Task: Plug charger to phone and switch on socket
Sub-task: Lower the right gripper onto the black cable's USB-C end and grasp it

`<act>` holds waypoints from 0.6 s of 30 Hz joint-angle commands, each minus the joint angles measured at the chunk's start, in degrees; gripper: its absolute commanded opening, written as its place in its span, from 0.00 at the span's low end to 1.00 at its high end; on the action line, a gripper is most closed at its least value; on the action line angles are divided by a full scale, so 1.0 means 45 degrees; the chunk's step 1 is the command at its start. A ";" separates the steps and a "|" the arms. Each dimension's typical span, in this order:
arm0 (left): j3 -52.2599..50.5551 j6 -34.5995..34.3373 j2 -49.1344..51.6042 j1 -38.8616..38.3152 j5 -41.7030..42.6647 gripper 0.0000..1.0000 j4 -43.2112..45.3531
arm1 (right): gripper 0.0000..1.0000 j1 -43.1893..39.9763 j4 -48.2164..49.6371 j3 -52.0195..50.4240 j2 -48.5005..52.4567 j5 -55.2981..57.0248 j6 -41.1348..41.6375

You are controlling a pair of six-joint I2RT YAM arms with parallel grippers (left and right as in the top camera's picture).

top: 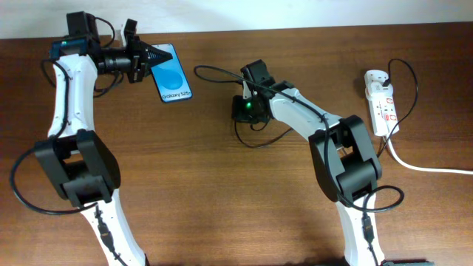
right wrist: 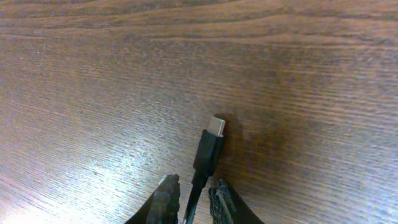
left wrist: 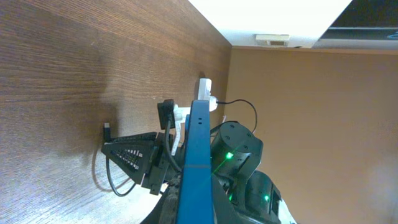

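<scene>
The phone (top: 176, 77), with a blue screen and "Galaxy S25+" text, is at the far left of the table, gripped at its upper end by my shut left gripper (top: 157, 58). In the left wrist view the phone (left wrist: 198, 143) shows edge-on between the fingers (left wrist: 196, 208). My right gripper (top: 245, 109) is at the table's middle, closing on the thin black charger cable (top: 222, 71). In the right wrist view the plug tip (right wrist: 211, 144) sticks out past the fingers (right wrist: 193, 198), low over the wood. The white socket (top: 380, 100) lies at the far right.
The socket's thick white cord (top: 421, 166) runs off the right edge. The black charger cable (top: 255, 142) loops on the table below the right gripper. The left wrist view also shows the right gripper (left wrist: 124, 150), the right arm and the socket (left wrist: 204, 90) beyond the phone.
</scene>
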 commanded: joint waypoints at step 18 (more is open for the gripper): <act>0.0136 0.0447 -0.0078 -0.1039 0.1098 0.00 0.0238 | 0.04 -0.2356 -0.2560 0.0078 -0.4745 -0.4954 -0.3565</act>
